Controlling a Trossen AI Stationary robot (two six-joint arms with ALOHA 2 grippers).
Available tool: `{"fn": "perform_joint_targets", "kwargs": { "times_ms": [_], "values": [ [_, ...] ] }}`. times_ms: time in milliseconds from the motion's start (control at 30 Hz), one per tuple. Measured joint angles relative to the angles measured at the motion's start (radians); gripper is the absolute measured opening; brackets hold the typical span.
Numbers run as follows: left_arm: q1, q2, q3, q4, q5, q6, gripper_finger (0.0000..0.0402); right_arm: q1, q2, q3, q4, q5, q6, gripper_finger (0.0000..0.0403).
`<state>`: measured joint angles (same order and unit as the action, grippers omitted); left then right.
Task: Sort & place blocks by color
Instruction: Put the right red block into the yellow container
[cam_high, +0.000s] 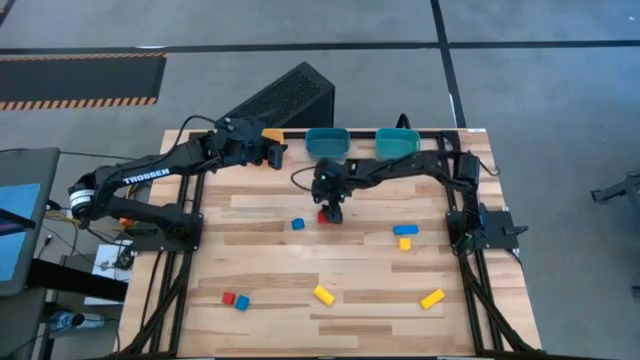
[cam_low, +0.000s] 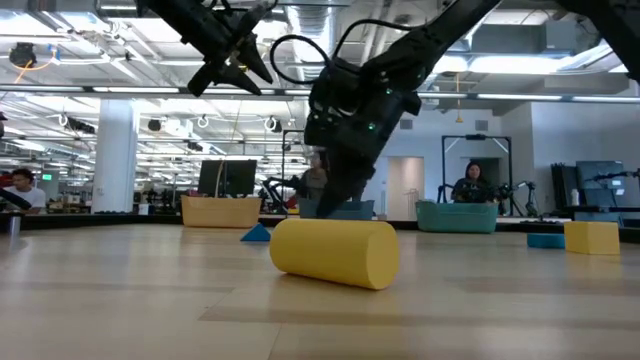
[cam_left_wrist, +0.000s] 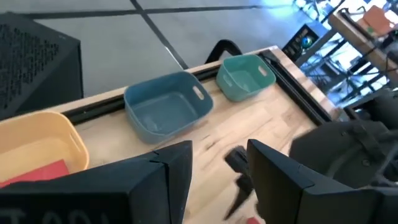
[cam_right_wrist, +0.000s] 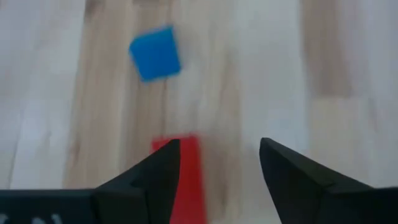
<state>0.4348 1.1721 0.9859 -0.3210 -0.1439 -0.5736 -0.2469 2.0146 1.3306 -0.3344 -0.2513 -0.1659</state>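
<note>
Two arms are over your table. On your left, the left gripper (cam_high: 275, 152) hangs above the far edge, just beside the yellow bin (cam_left_wrist: 37, 140), which already has a flat red piece (cam_left_wrist: 38, 173) lying in it. Its fingers (cam_left_wrist: 177, 174) stand apart with a clear gap and nothing between them.

Moving right along the far edge you see the blue bin (cam_high: 326, 142) and then the teal bin (cam_high: 397, 141), side by side.

In the middle, the right gripper (cam_high: 330, 212) reaches in from the right side and points down at a red block (cam_high: 323, 216). From its wrist view the fingers (cam_right_wrist: 155, 171) are spread wide, the red block (cam_right_wrist: 181, 171) lies on the wood near one finger, not pinched, and a blue block (cam_right_wrist: 155, 53) sits just beyond it.

Near the front left you have a red block and blue block touching (cam_high: 235, 299), then a yellow block (cam_high: 323, 294) near the centre front. Further right lies another yellow bar (cam_high: 432, 298); farther back a blue bar (cam_high: 405, 230) sits against a small yellow block (cam_high: 404, 243).
</note>
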Motion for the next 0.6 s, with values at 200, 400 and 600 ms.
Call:
{"fn": "perform_joint_targets", "kwargs": {
  "times_ms": [200,400,600],
  "values": [
    [0.000,0.000,0.000,-0.004,-0.102,0.068,0.0141,0.024,-0.003,-0.054,-0.008,0.017,-0.017,0.0235],
    [0.000,0.005,0.000,-0.007,-0.102,0.135,0.0141,0.035,-0.008,-0.099,0.012,0.029,0.015,0.0221],
    [0.005,0.008,0.000,-0.035,-0.104,0.178,0.0141,0.046,-0.072,-0.109,-0.003,0.065,0.082,0.0211]
  ]
}}
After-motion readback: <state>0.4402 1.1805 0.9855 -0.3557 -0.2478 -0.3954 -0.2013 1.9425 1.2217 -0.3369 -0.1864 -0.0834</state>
